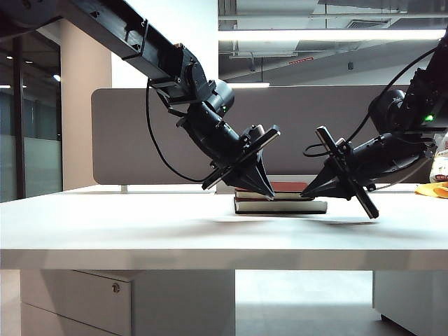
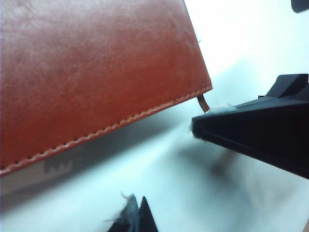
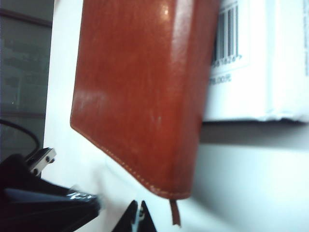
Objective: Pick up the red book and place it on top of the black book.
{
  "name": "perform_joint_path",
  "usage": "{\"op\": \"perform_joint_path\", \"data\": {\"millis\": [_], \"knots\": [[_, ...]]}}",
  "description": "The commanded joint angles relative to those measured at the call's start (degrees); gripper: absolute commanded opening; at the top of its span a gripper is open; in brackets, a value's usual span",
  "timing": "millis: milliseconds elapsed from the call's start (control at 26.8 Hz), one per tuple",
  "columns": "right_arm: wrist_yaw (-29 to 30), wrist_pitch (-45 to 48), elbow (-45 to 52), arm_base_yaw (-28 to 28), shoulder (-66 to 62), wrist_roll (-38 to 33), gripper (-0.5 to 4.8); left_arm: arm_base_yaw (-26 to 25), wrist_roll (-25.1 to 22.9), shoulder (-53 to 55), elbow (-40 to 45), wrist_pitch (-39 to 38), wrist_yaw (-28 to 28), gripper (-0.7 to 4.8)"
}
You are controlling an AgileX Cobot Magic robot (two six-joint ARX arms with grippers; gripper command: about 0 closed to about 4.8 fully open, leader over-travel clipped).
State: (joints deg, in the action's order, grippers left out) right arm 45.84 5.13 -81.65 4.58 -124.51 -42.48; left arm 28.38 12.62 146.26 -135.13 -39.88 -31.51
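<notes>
— Where is the red book (image 1: 288,187)?

— Lying flat on the black book (image 1: 280,206), long axis running away from my two claws.

— Your claws?

— Left gripper (image 1: 266,190) and right gripper (image 1: 309,192) side by side at the same end, both pinched together on nothing, about equally near.
</notes>
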Motion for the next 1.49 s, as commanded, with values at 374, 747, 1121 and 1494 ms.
{"op": "perform_joint_path", "data": {"millis": [374, 747, 1121, 1494], "knots": [[-7.65, 0.94, -0.33, 1.03, 0.48, 2.23, -0.06, 0.11, -1.73, -2.23, -1.11, -2.01, 3.96, -0.06], [-10.05, -1.9, -5.68, 1.14, 0.44, 4.09, -0.06, 0.11, -2.4, -2.34, -2.38, -3.8, 4.44, -0.06], [-10.38, -8.2, -8.74, 1.16, 0.42, 8.17, -0.06, 0.11, -2.86, -2.36, -2.38, -4.42, 4.5, -0.06], [-9.75, -10.08, -8.76, 1.14, 0.48, 10.43, -0.06, -1.25, -3.02, -2.32, -2.36, -4.0, 8.79, -0.06]]}}
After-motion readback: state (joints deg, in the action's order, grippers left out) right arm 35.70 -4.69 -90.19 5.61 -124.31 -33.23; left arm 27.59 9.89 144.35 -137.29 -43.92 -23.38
